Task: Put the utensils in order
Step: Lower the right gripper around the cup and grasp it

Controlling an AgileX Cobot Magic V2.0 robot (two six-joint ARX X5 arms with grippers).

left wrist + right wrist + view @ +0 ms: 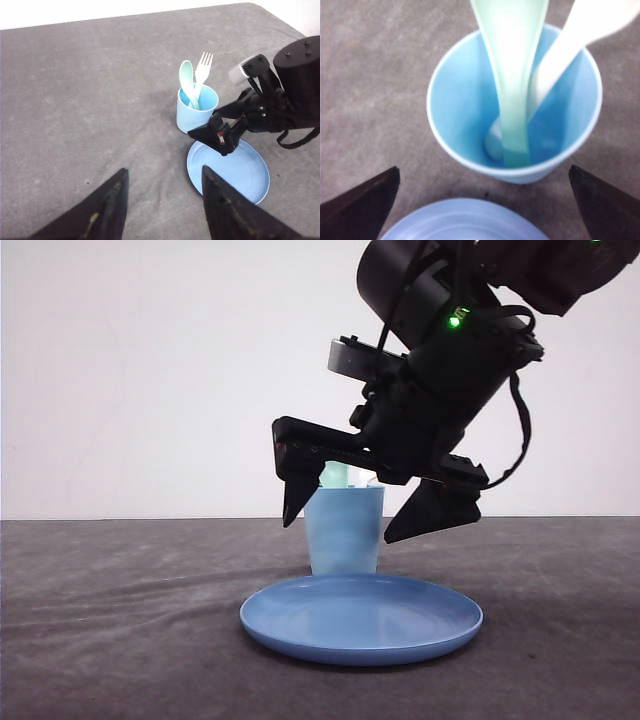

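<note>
— Utensils' location?
— The fork (pixel 203 66) and spoon (pixel 187 80) stand in the cup (pixel 197 111), frame centre, behind the plate (pixel 250 172).
— Grippers?
— Right gripper (pixel 372 522) spread apart above the cup, holding nothing; left gripper (pixel 162 200) also apart.

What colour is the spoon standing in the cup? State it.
Mint green; the spoon shows best in the left wrist view.
</note>
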